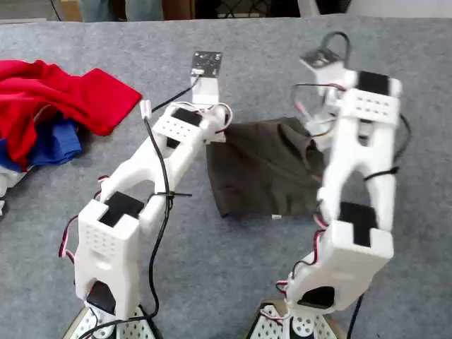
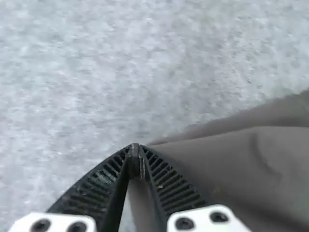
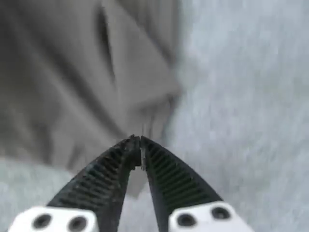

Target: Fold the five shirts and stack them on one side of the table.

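A dark olive shirt [image 1: 261,169] lies partly folded in the middle of the grey table. My left gripper [image 2: 135,153] is shut on the shirt [image 2: 231,169] at its far left corner [image 1: 217,133], and cloth shows between its fingers. My right gripper [image 3: 140,144] is shut on a fold of the same shirt [image 3: 72,87] at its far right edge [image 1: 311,138]. A crumpled red shirt [image 1: 60,99] lies at the far left of the table, over a blue shirt [image 1: 53,143].
The grey felt table [image 1: 212,268] runs bare in front of the dark shirt and behind it. Both arm bases stand at the near edge. Something white [image 1: 8,182] pokes out under the pile at the left edge.
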